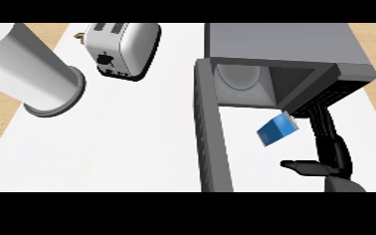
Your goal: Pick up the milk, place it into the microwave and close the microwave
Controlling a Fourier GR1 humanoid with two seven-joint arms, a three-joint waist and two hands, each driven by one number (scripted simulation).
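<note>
Right hand (pixel 323 149), fingers straight (not pinching), is reaching for milk (pixel 277 129) near open microwave (pixel 294 74) w/ door (pixel 211 129) swung wide.

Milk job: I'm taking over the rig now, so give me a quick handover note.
Right hand: fingers stretched up toward the microwave, nothing held.
Left hand: not in view.
Milk: tilted, just outside the microwave's mouth, next to the right hand's fingertips.
Door: open.
Done: nothing yet.
Left: get milk inside, close door.
</note>
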